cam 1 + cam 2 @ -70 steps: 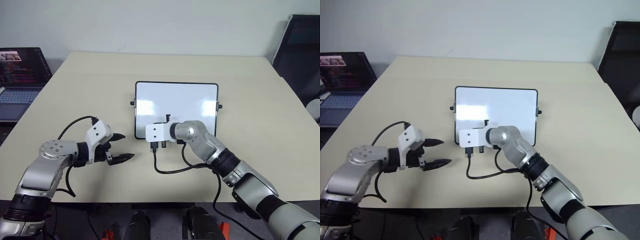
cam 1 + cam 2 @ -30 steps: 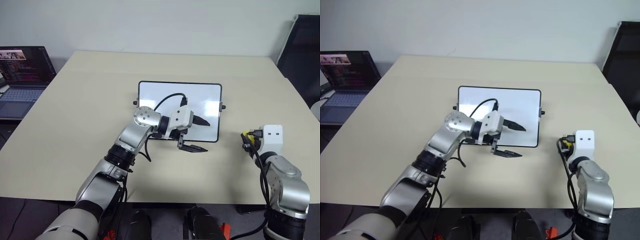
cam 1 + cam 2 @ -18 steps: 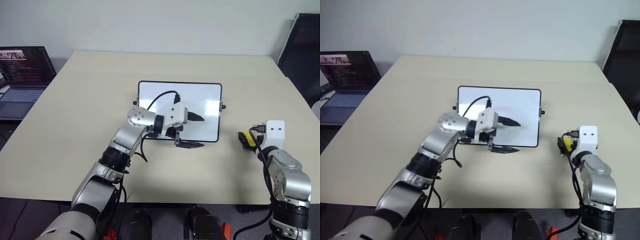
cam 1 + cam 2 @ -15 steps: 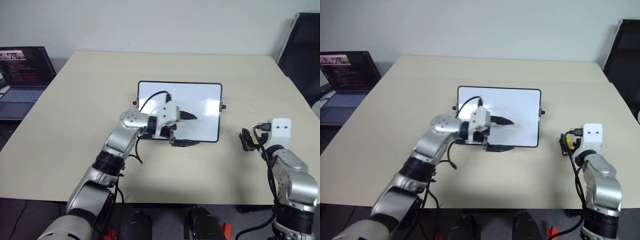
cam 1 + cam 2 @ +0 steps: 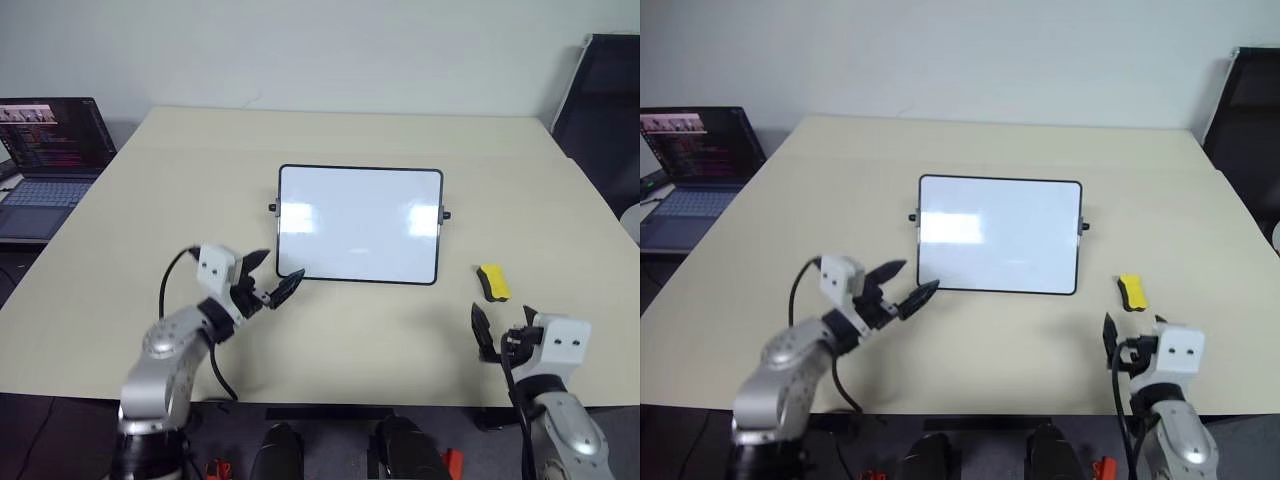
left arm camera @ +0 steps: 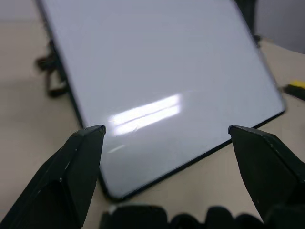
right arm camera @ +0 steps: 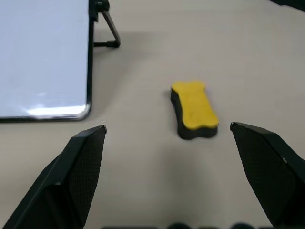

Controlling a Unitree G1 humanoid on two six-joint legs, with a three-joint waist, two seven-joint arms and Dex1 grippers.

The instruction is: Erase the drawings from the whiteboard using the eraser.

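The right claw (image 5: pixel 500 335) hangs low over the near right edge of the worktop (image 5: pixel 180 190), its two black fingers spread wide and holding nothing. Just beyond it lies the eraser (image 5: pixel 492 281), yellow face up and dark underside down, flat on the worktop and clear of the fingers. To the eraser's left stands the whiteboard (image 5: pixel 360 225), apart from it. The left claw (image 5: pixel 268 280) is also wide and empty, pointing toward the board's near left corner, close to the frame but not touching as far as can be judged.

The board's glossy face looks clean in every view; no drawings can be made out on it, so the wiping seems done and the eraser set down.

The risks from here are small but real. The left claw's lower finger sits very near the board's corner; a careless sweep inward could nudge the frame and slide or turn the board, which is propped on legs at its side knobs. The right claw, if it dips or drives forward, could push the eraser farther off toward the worktop's right edge. A faint residue may also hide under the bright reflections on the surface, which cannot be ruled out here.
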